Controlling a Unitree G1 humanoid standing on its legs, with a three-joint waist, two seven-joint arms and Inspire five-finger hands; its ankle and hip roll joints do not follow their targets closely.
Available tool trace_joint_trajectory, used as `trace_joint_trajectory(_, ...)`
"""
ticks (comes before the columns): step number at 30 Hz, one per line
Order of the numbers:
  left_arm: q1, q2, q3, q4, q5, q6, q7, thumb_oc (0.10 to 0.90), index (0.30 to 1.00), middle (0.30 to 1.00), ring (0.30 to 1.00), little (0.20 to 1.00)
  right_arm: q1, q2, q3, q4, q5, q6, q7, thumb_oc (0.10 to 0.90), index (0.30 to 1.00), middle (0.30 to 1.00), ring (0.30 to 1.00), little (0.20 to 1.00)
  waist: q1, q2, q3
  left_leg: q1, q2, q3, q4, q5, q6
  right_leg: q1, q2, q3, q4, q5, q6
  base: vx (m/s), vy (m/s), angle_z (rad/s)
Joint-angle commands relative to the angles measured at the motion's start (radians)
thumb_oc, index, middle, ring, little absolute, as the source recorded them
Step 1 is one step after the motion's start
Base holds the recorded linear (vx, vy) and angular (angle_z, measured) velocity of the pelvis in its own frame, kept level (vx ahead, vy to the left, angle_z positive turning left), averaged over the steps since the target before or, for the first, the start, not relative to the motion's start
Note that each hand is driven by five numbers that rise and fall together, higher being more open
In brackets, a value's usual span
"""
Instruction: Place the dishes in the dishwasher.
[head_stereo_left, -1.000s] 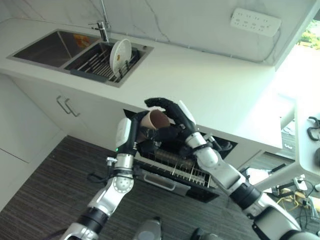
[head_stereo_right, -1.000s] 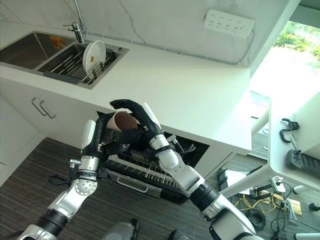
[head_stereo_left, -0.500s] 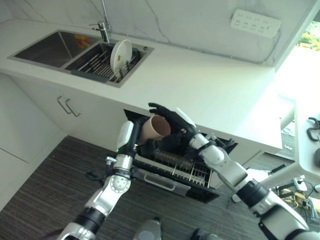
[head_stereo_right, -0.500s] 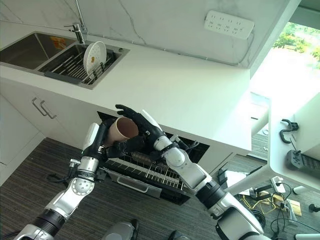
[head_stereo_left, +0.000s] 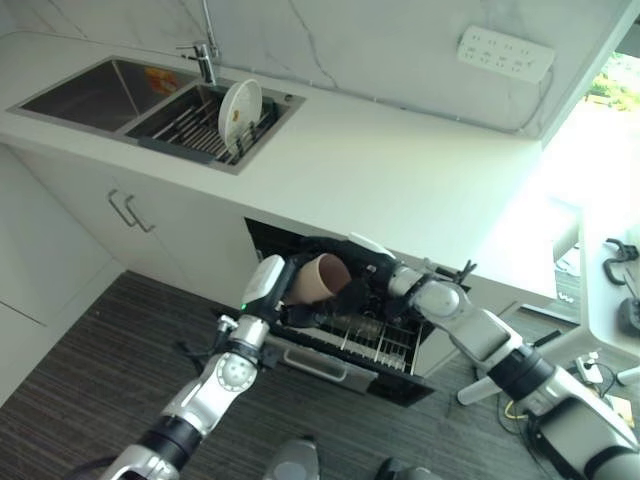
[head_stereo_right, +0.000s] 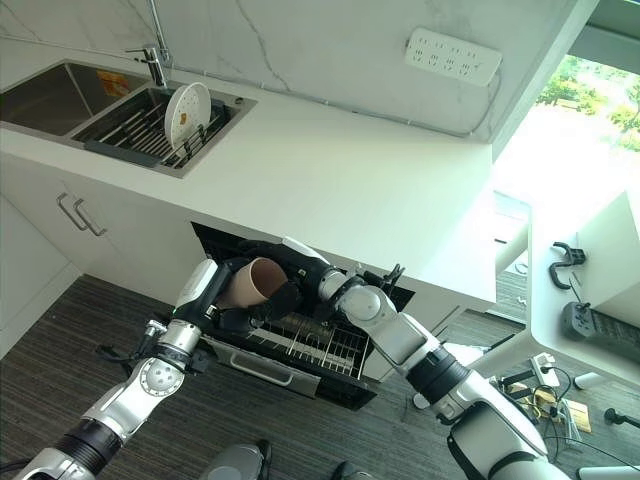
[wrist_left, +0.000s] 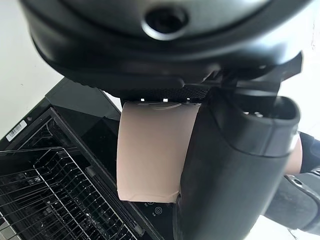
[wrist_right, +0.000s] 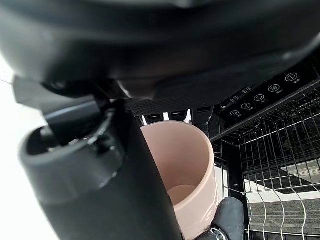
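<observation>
— How far along is the loading?

— Early, by my reading. A pink cup (head_stereo_left: 322, 277) is held just above the pulled-out dishwasher rack (head_stereo_left: 365, 342), in front of the open dishwasher (head_stereo_right: 300, 262) under the bench (head_stereo_left: 400, 180). It is not yet set down — it sits in the air between both hands, tipped on its side with the mouth facing up and outward.

— Which hand has it?

— The left, as far as I can see. The left hand (head_stereo_left: 300, 310) has its fingers and thumb curled round the cup's body; its wrist view shows the pink wall pinned against the palm. The right hand (head_stereo_left: 362, 285) is open beside the cup on the other side, the thumb low by the cup's mouth in its wrist view.

— Anything already in the rack?

— The wire rack looks bare where it shows, though the hands hide part of it.

— And what is left?

— The cup has to go down among the tines and be let go. A white plate (head_stereo_left: 239, 107) stands upright in the drying rack (head_stereo_right: 150, 135) in the sink (head_stereo_left: 85, 95), well apart from the dishwasher — that one, I'd judge, comes afterwards.
</observation>
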Motion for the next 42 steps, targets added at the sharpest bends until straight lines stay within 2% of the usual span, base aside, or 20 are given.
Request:
trace_joint_trajectory(1, -0.212, -0.094, -0.112, -0.257, 0.012, -0.268, 0.010, 0.400, 0.300, 0.300, 0.300, 0.300, -0.128, 0.078, 0.061, -0.017, -0.008, -0.085, -0.053, 0.800, 0.900, 0.900, 0.900, 0.900, 0.002, 0.016, -0.058, 0.029, 0.009, 0.026, 0.008, -0.082, -0.016, 0.055, -0.008, 0.050, 0.022, -0.097, 0.057, 0.00, 0.000, 0.00)
trace_joint_trajectory(2, -0.212, -0.097, -0.111, -0.263, 0.005, -0.263, 0.011, 0.400, 0.300, 0.300, 0.300, 0.300, -0.127, 0.085, 0.060, -0.016, -0.005, -0.088, -0.064, 0.604, 0.606, 0.606, 0.606, 0.606, 0.002, 0.018, -0.058, 0.029, 0.009, 0.025, 0.008, -0.083, -0.016, 0.055, -0.009, 0.050, 0.022, -0.097, 0.057, 0.00, 0.000, 0.00)
trace_joint_trajectory(3, -0.210, -0.099, -0.110, -0.267, 0.002, -0.262, 0.010, 0.400, 0.300, 0.300, 0.300, 0.300, -0.125, 0.092, 0.059, -0.014, -0.004, -0.089, -0.072, 0.525, 0.488, 0.488, 0.488, 0.488, 0.004, 0.018, -0.058, 0.029, 0.008, 0.024, 0.008, -0.083, -0.016, 0.055, -0.009, 0.050, 0.022, -0.097, 0.057, 0.00, 0.000, 0.00)
trace_joint_trajectory(4, -0.207, -0.103, -0.107, -0.270, 0.000, -0.266, 0.009, 0.400, 0.300, 0.300, 0.300, 0.300, -0.121, 0.104, 0.057, -0.010, -0.012, -0.096, -0.083, 0.400, 0.300, 0.300, 0.300, 0.300, 0.005, 0.019, -0.057, 0.029, 0.007, 0.023, 0.008, -0.083, -0.015, 0.055, -0.009, 0.050, 0.022, -0.097, 0.057, 0.00, 0.000, 0.00)
trace_joint_trajectory(10, -0.205, -0.114, -0.109, -0.285, 0.002, -0.256, 0.008, 0.400, 0.300, 0.300, 0.300, 0.300, -0.104, 0.125, 0.058, 0.000, -0.038, -0.119, -0.118, 0.400, 0.300, 0.300, 0.300, 0.300, 0.008, 0.021, -0.053, 0.027, 0.006, 0.023, 0.008, -0.082, -0.014, 0.053, -0.011, 0.050, 0.022, -0.096, 0.057, 0.00, 0.000, 0.00)
trace_joint_trajectory(17, -0.194, -0.131, -0.109, -0.279, -0.067, -0.241, 0.004, 0.400, 0.300, 0.300, 0.300, 0.300, -0.089, 0.146, 0.032, -0.001, -0.053, -0.201, -0.261, 0.400, 0.300, 0.300, 0.300, 0.300, 0.008, 0.031, -0.050, 0.026, 0.007, 0.024, 0.008, -0.083, -0.012, 0.051, -0.010, 0.052, 0.022, -0.098, 0.055, 0.00, 0.000, 0.00)
trace_joint_trajectory(27, -0.156, -0.171, -0.097, -0.287, -0.158, -0.239, -0.017, 0.400, 0.300, 0.300, 0.300, 0.300, -0.057, 0.180, -0.002, -0.021, -0.083, -0.303, -0.391, 0.400, 0.300, 0.300, 0.300, 0.300, 0.013, 0.044, -0.044, 0.023, 0.004, 0.021, 0.008, -0.082, -0.010, 0.050, -0.011, 0.050, 0.022, -0.102, 0.048, 0.00, 0.000, 0.00)
trace_joint_trajectory(28, -0.150, -0.179, -0.097, -0.288, -0.171, -0.236, -0.022, 0.540, 0.509, 0.509, 0.509, 0.509, -0.052, 0.187, -0.005, -0.025, -0.076, -0.315, -0.409, 0.400, 0.300, 0.300, 0.300, 0.300, 0.013, 0.046, -0.044, 0.023, 0.005, 0.022, 0.008, -0.081, -0.011, 0.049, -0.012, 0.047, 0.022, -0.103, 0.048, 0.00, 0.000, 0.00)
trace_joint_trajectory(29, -0.144, -0.186, -0.098, -0.287, -0.177, -0.242, -0.018, 0.712, 0.768, 0.768, 0.768, 0.768, -0.047, 0.192, -0.009, -0.029, -0.068, -0.330, -0.425, 0.400, 0.300, 0.300, 0.300, 0.300, 0.012, 0.048, -0.045, 0.021, 0.006, 0.024, 0.008, -0.081, -0.011, 0.049, -0.013, 0.046, 0.022, -0.104, 0.047, 0.00, 0.000, 0.00)
trace_joint_trajectory(30, -0.143, -0.187, -0.097, -0.288, -0.178, -0.242, -0.018, 0.712, 0.768, 0.768, 0.768, 0.768, -0.045, 0.193, -0.010, -0.029, -0.068, -0.333, -0.428, 0.400, 0.300, 0.300, 0.300, 0.300, 0.012, 0.048, -0.045, 0.021, 0.006, 0.024, 0.008, -0.082, -0.012, 0.049, -0.013, 0.045, 0.022, -0.104, 0.047, 0.00, 0.000, 0.00)
trace_joint_trajectory(32, -0.138, -0.190, -0.096, -0.293, -0.181, -0.250, -0.011, 0.800, 0.900, 0.900, 0.900, 0.900, -0.040, 0.197, -0.015, -0.035, -0.065, -0.341, -0.430, 0.400, 0.300, 0.300, 0.300, 0.300, 0.011, 0.051, -0.044, 0.021, 0.007, 0.026, 0.008, -0.081, -0.012, 0.048, -0.014, 0.043, 0.022, -0.105, 0.046, 0.00, 0.000, 0.00)
trace_joint_trajectory(42, -0.130, -0.202, -0.092, -0.293, -0.170, -0.230, 0.002, 0.800, 0.900, 0.900, 0.900, 0.900, -0.011, 0.215, -0.020, -0.039, -0.062, -0.381, -0.455, 0.400, 0.300, 0.300, 0.300, 0.300, 0.008, 0.056, -0.048, 0.018, 0.012, 0.034, 0.008, -0.080, -0.014, 0.049, -0.019, 0.032, 0.022, -0.108, 0.043, 0.00, 0.000, 0.00)
